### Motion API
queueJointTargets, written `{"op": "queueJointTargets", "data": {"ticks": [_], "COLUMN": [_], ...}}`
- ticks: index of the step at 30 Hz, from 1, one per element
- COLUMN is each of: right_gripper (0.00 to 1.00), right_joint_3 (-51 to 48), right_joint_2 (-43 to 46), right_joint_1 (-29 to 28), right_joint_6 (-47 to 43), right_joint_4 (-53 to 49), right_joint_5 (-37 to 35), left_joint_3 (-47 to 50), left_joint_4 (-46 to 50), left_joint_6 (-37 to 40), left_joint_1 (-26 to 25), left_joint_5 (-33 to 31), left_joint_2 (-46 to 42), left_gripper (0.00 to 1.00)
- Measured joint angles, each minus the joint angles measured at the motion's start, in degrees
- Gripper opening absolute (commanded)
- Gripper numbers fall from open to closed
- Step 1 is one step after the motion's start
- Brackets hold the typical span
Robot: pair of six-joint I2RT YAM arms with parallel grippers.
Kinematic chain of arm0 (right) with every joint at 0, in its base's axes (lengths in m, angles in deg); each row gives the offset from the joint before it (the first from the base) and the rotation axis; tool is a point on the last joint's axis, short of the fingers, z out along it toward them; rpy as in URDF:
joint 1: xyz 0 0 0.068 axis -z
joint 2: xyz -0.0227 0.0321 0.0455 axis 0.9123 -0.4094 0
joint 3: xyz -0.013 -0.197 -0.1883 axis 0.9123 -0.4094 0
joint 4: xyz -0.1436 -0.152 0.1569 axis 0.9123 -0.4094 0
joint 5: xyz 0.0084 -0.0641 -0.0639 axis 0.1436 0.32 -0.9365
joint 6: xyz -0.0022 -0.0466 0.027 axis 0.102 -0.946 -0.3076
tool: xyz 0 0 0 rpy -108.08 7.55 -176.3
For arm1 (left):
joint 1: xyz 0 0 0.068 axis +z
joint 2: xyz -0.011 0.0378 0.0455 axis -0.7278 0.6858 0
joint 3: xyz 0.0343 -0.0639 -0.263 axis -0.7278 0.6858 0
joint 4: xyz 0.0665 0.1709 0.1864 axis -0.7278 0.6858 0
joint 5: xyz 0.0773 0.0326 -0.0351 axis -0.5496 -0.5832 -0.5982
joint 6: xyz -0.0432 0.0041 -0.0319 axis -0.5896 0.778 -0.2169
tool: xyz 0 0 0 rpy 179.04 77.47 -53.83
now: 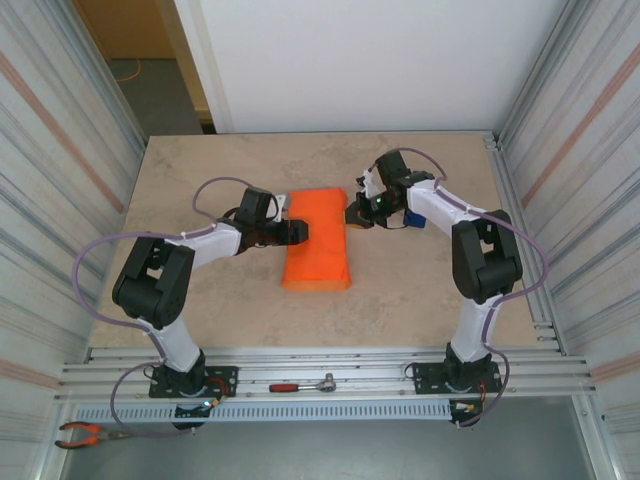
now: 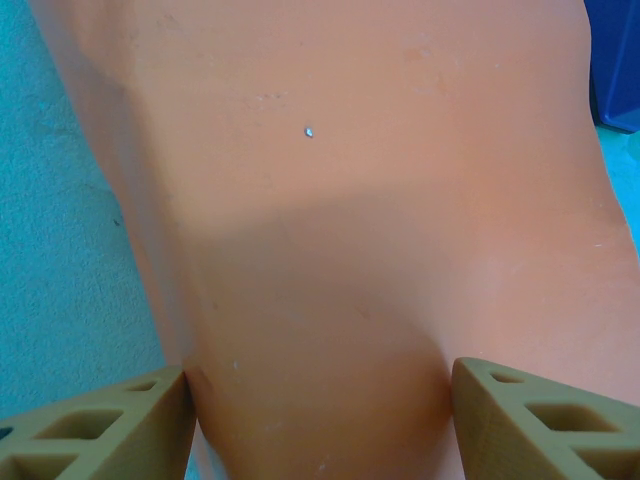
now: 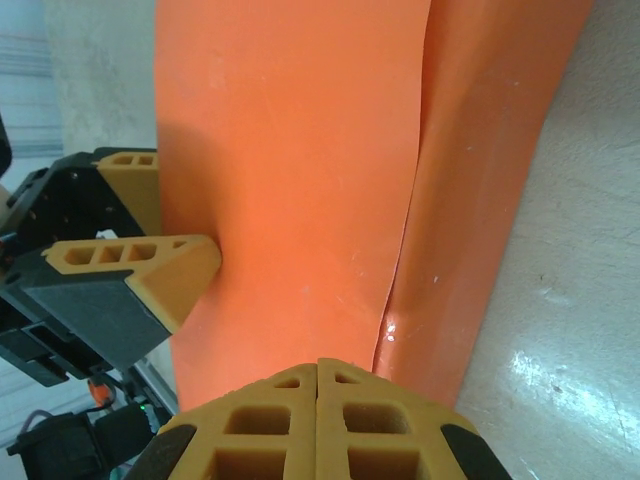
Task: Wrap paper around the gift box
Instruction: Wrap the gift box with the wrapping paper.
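Gift box (image 1: 318, 245), paper-covered, lies between the pincers.
Left pincer (image 1: 300, 232) apart at its edge; right pincer (image 3: 318, 380) closed opposite, blue tape dispenser (image 2: 618, 60) behind.

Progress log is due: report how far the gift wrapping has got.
Done: the paper is folded over into a bundle, one edge overlapping along a seam. In hand: the left claw, jaws apart, presses the bundle's left side; the right claw, shut, hovers above its right side. Left: no tape shows on the seam, and the blue tape dispenser sits unused by the right claw.
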Motion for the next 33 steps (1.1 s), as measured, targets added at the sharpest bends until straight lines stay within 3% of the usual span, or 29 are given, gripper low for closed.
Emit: {"op": "queueJointTargets", "data": {"ticks": [22,28,33], "right_gripper": [0.0,0.18,0.22], "right_joint_3": [2.54,2.6,2.89], "right_joint_2": [-4.37,-4.37,-4.09], "right_joint_1": [-0.72,-0.72,-1.05], "right_joint_6": [-1.49,-1.51,-1.46], "right_joint_4": [-1.62,-1.55,-1.57], "right_joint_5": [-2.4,-2.21,-2.38], "left_joint_3": [0.0,0.0,0.0], "left_joint_4": [0.02,0.02,0.04], "left_joint_6": [0.02,0.0,0.0], "left_joint_1": [0.0,0.0,0.0], "left_joint_5": [-0.02,-0.04,-0.04], "left_joint_2": [-0.02,-0.02,-0.02], "left_gripper": [0.66,0.66,0.66]}}
